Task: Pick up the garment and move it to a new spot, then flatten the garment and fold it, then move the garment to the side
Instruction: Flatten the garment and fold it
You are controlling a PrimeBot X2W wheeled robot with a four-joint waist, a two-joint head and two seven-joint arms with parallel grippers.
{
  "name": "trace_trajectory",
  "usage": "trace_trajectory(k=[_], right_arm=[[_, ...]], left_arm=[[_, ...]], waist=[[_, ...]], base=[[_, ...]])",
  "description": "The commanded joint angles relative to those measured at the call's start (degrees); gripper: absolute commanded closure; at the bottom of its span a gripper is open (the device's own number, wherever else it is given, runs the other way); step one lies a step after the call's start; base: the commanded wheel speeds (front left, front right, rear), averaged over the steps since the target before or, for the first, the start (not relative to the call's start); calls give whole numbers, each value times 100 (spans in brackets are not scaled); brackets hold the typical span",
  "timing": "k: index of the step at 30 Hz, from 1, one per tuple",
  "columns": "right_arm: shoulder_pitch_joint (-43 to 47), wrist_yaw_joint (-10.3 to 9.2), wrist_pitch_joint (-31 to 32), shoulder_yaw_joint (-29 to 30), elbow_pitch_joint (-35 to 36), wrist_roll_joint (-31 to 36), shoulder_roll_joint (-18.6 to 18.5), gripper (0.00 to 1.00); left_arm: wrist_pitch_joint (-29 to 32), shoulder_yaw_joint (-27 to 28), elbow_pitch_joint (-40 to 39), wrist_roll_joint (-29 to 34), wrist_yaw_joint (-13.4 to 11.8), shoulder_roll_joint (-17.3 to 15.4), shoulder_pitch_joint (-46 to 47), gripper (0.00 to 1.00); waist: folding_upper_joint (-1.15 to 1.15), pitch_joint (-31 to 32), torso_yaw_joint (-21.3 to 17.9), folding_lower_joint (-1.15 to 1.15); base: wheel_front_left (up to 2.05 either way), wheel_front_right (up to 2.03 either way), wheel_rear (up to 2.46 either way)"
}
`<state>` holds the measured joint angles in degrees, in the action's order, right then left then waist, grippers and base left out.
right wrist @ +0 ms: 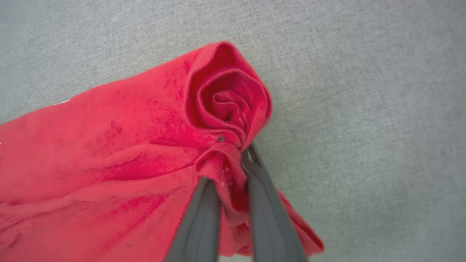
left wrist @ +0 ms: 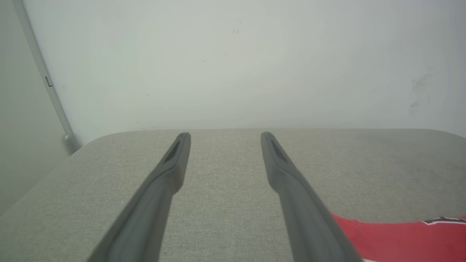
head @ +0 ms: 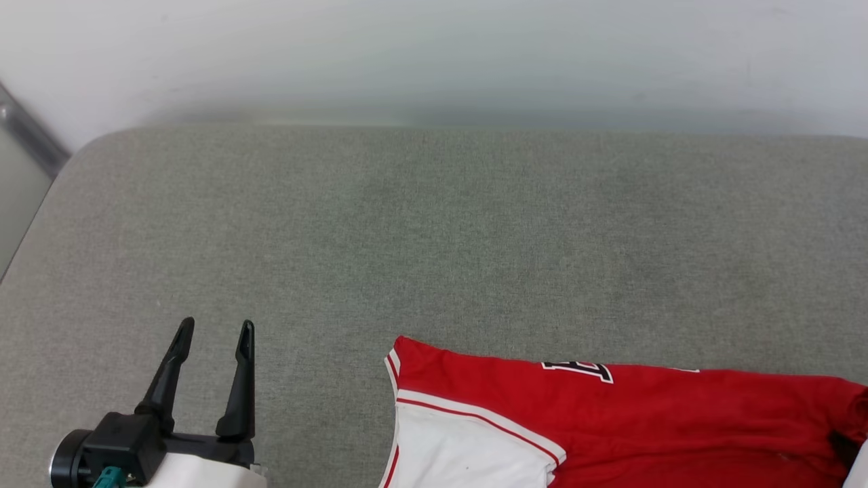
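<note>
the garment (head: pixel 678 420) lies on the grey padded surface (head: pixel 434 237) at the near right of the head view, its long axis running left to right, with the white sleeve end toward the left gripper (head: pixel 217 325), whose fingers stand spread and empty, apart from the cloth. the right gripper (right wrist: pixel 233 163) is at the opposite end, fingers pinched onto a bunched red fold, so any lift would likely start from the right, the rest of the cloth trailing leftward

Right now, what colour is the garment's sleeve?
The sleeve is white, red-trimmed; head view shows it best.
</note>
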<state>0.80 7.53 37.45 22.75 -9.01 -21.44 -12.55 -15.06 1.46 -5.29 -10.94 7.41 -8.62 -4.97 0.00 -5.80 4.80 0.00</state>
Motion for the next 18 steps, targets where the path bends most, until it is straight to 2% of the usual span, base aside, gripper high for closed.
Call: trace_trajectory(k=[1,3,9,14,18], right_arm=[[106,-7,81,-97,151,-107,4,100],[161,-6,151,-157,280,-177,22,100],[642,-6,823,-638,1389,-680,268,100],[962,-6,1466,-934,2162,-1144,762,100],[1077,-6,1708,-1246,2537,-1379,955,100]], left_arm=[[-14,-23,24,-35,7,-4,-90,0],[-13,-31,26,-35,7,2,-106,0],[-13,-90,58,-50,7,-31,-255,0],[-13,-131,37,-78,8,-80,-352,0],[-13,-153,31,-94,8,-111,-439,0]], waist=[[0,117,-15,0],[0,169,-15,0],[0,426,2,0],[0,595,81,0],[0,665,148,0]], base=[[0,0,0],[0,0,0],[0,0,0],[0,0,0],[0,0,0]])
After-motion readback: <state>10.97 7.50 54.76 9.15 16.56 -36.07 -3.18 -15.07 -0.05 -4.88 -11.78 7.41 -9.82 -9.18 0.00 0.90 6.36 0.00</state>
